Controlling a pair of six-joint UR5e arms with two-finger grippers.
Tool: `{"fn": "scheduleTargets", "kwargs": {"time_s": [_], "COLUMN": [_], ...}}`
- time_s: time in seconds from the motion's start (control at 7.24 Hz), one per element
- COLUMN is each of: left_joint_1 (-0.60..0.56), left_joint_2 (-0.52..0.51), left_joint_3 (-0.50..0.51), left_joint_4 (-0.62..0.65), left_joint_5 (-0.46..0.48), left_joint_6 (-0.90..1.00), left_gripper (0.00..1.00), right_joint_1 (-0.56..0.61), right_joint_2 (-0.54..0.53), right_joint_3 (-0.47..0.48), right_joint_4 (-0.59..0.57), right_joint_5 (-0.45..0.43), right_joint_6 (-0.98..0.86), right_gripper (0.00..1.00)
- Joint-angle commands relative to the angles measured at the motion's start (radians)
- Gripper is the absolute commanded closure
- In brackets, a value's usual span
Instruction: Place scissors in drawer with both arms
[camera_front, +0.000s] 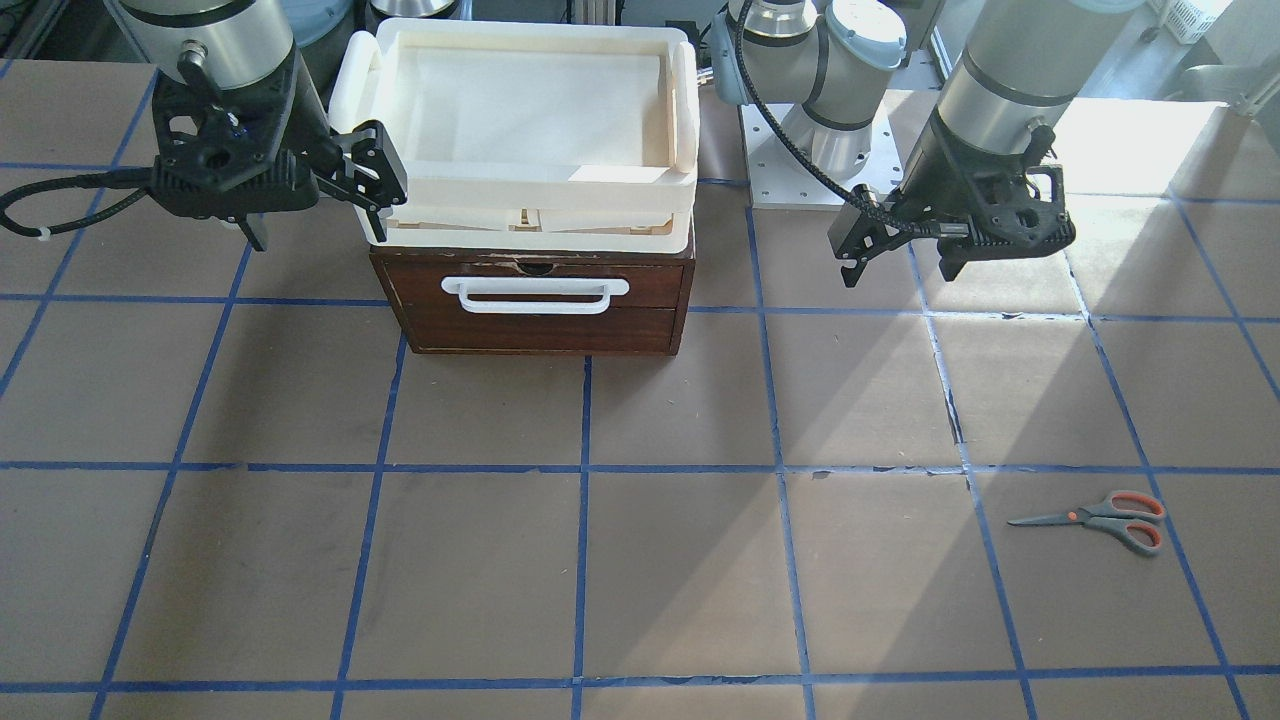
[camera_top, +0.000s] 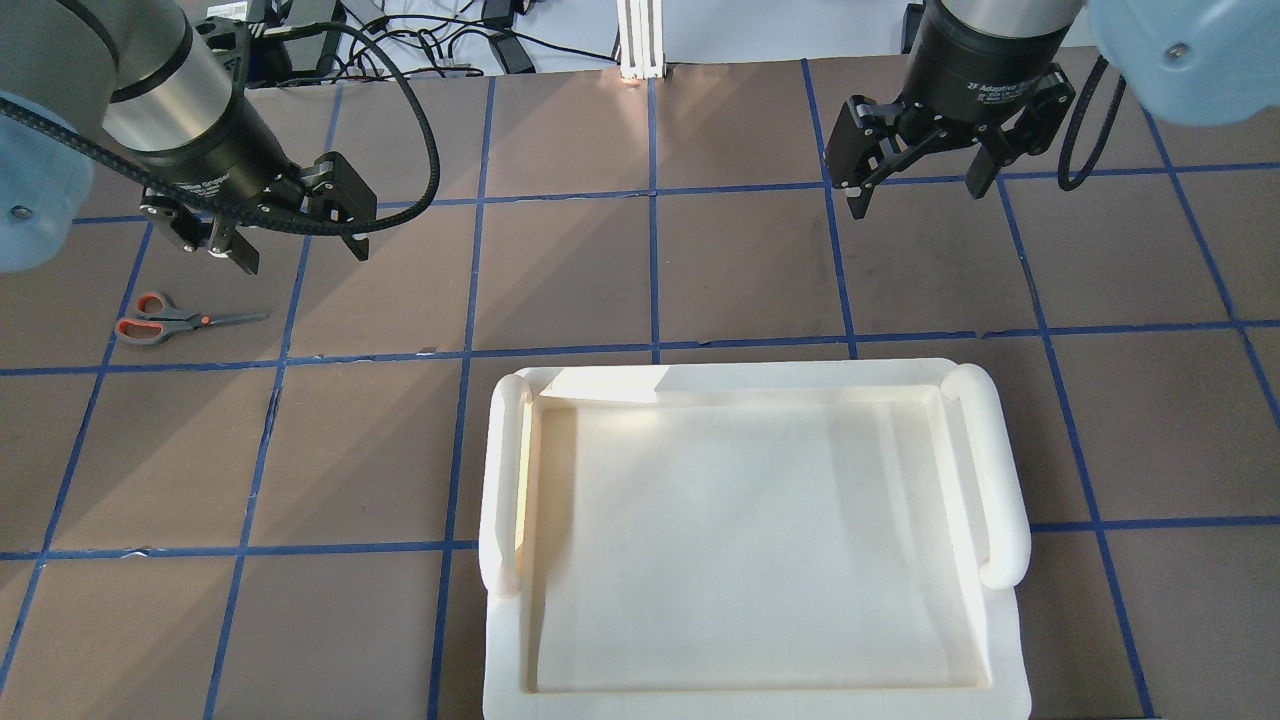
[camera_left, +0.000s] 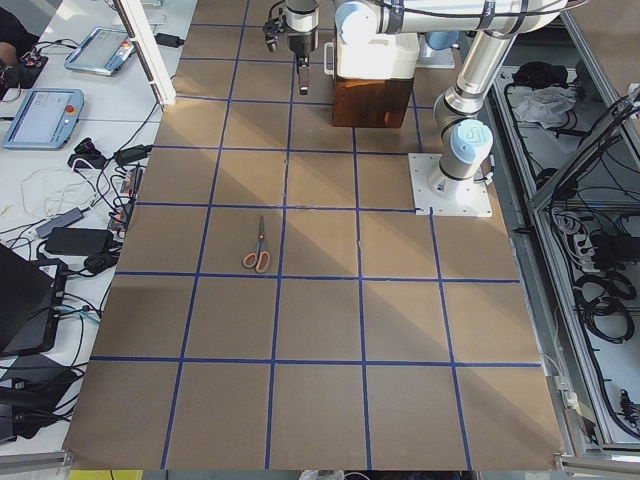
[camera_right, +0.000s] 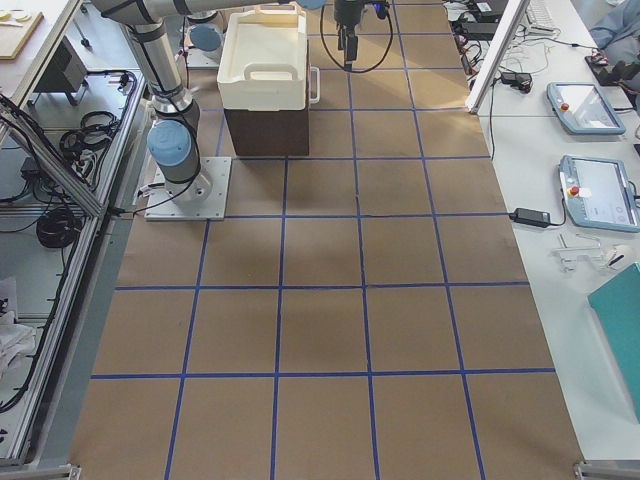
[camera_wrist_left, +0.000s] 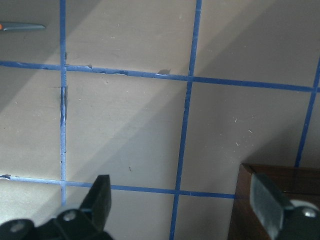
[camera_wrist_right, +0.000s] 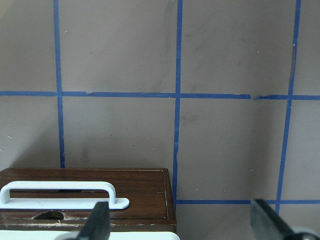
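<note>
Well apart from left gripper (camera_top: 300, 254): scissors (camera_top: 168, 319)

You operate in a robotics lab: table (camera_left: 320, 330) gridded in blue tape, robot arm (camera_left: 468, 75) bolted to a mounting plate (camera_left: 425, 200), teach pendants (camera_left: 42, 115) and cables (camera_left: 60, 190) on your side bench (camera_left: 20, 160).

"How many scissors?"
"One pair of scissors (camera_front: 1100, 520)."
"Drawers?"
"One drawer (camera_front: 655, 285), with one white bar handle (camera_front: 535, 293). One cream tray (camera_front: 685, 70) too."
"And arms?"
"Two: left arm (camera_front: 1010, 70), right arm (camera_front: 210, 30). Two grippers as well: left gripper (camera_top: 300, 256), right gripper (camera_top: 918, 200), with two fingers each."
</note>
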Motion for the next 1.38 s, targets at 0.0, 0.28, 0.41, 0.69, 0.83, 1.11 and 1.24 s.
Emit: {"fn": "scheduleTargets", "kwargs": {"time_s": [0.0,0.28,0.41,0.69,0.83,1.11,1.24], "left_joint_1": [0.002,0.045,0.098,0.238,0.282,0.339,0.372], "left_joint_2": [-0.003,-0.016,-0.016,-0.042,-0.068,-0.119,-0.147], "left_joint_3": [0.000,0.001,0.003,0.001,0.001,0.003,0.001], "left_joint_4": [0.001,0.018,0.034,0.036,0.053,0.071,0.115], "left_joint_5": [0.006,0.003,0.001,-0.005,-0.005,0.003,0.001], "left_joint_6": [0.002,0.151,0.342,0.664,0.830,1.096,1.185], "left_gripper": [0.00,0.00,0.00,0.00,0.00,0.00,0.00], "right_joint_1": [0.060,0.078,0.078,0.081,0.083,0.091,0.101], "right_joint_2": [0.025,0.129,0.166,0.257,0.275,0.286,0.288], "right_joint_3": [0.001,-0.011,-0.023,-0.072,-0.074,-0.072,-0.071], "right_joint_4": [-0.001,-0.022,-0.059,-0.142,-0.134,-0.058,-0.001], "right_joint_5": [0.006,0.039,0.134,0.155,0.153,0.153,0.150], "right_joint_6": [-0.253,-0.515,-0.585,-0.718,-0.842,-0.901,-0.947], "right_gripper": [0.00,0.00,0.00,0.00,0.00,0.00,0.00]}}
